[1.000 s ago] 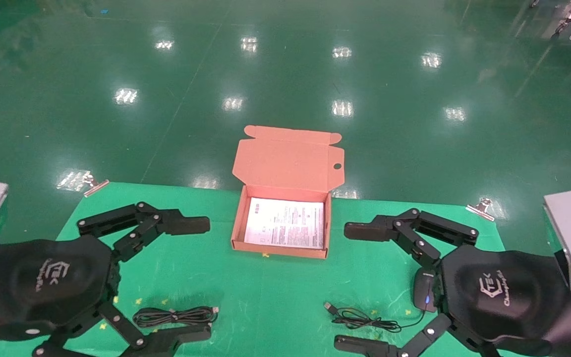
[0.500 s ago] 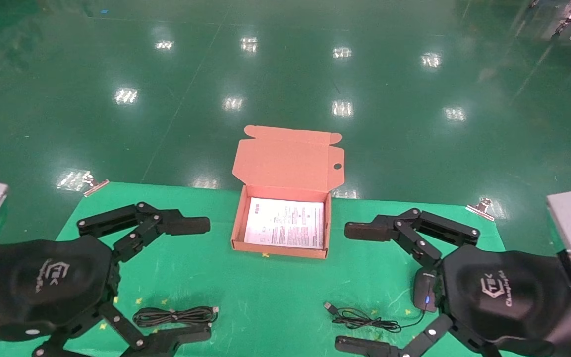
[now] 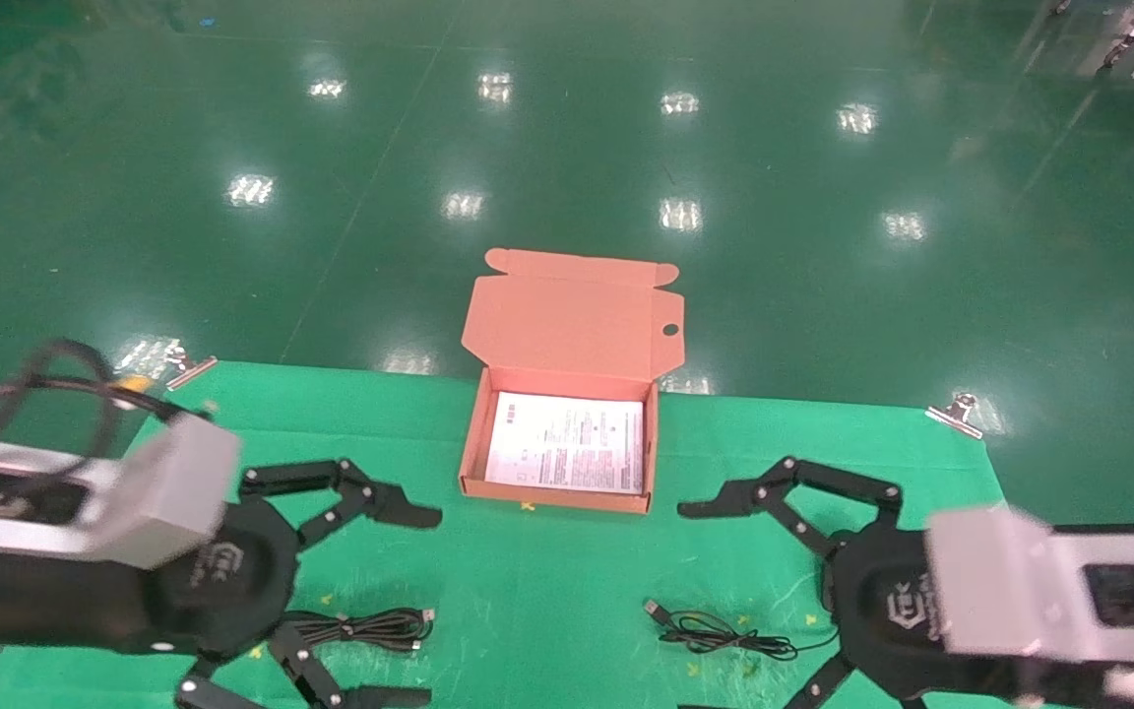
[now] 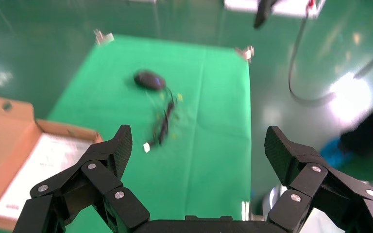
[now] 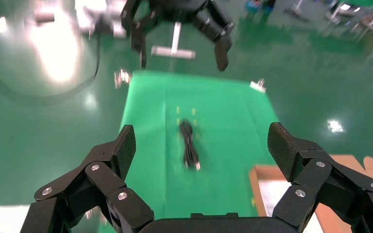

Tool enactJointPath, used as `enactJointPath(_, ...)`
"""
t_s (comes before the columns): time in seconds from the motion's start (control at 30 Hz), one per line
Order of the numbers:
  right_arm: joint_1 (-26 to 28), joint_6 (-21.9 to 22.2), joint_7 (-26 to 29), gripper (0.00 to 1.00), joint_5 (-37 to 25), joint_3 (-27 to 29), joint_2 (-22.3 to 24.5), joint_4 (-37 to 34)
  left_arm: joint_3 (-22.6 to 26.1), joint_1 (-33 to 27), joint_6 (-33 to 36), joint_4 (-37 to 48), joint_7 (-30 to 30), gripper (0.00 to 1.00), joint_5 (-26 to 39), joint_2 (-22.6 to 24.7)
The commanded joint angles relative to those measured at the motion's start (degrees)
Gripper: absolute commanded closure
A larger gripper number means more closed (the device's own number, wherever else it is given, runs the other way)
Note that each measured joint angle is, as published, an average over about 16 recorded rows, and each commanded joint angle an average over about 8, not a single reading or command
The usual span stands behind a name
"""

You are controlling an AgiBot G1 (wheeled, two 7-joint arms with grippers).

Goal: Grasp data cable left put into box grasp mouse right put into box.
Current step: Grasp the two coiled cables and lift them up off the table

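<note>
Nearest the robot, the left gripper [image 3: 409, 606] hangs with fingers spread wide high above the data cable [image 3: 360, 627] on the green mat [image 3: 528, 581], and the right gripper [image 3: 700, 606] hangs equally wide and high beside the mouse cord [image 3: 715, 635]. The mouse [image 4: 149, 80] shows only in the left wrist view, on the mat. Farther off, between both arms, the box [image 3: 473, 443] lies open at the mat's far edge.

We've got both arms high over the near table edge, wrists pointing inward at each other. Left tool [image 3: 400, 606] has its fingers spread wide, and so does the right tool [image 3: 700, 611].
</note>
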Motion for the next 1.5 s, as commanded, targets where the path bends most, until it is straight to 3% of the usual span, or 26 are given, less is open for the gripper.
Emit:
enactJointPath(0.03, 1.9, -0.5, -1.9, 0.0, -3.5, -1.2, -0.6, 0.2, 2.5, -2.0, 0.1, 0.1, -0.1, 0.0, 1.9, 0.5)
enactJointPath(0.47, 9.3, -1.5, -12.8, 0.0, -18.9, -11.7, -5.5, 0.4, 19.7, -14.1, -0.4, 2.9, 1.7, 0.0, 18.5, 8.2)
enactJointPath(0.83, 9.9, 1.6, -16.8, 0.0, -29.5, -18.1, -8.6, 0.0, 29.5, -17.3, -1.8, 6.3, 1.8, 0.0, 30.9, 15.0)
enactJointPath(1.0, 8.8, 6.1, -15.1, 0.0, -38.7, -20.6, -10.2, 0.0, 31.9, -16.4, -3.9, 8.5, 1.0, 0.0, 35.0, 17.4)
enactJointPath(1.2, 6.2, 11.6, -9.4, 0.0, -48.7, -22.6, -12.1, -0.1, 32.9, -14.4, -7.8, 12.5, 0.0, 0.0, 38.0, 19.4)
enactJointPath(1.5, 3.1, 14.3, 0.4, 0.0, -53.8, -23.1, -14.4, -2.5, 33.0, -11.2, -14.6, 20.8, 0.6, 0.0, 39.8, 21.9)
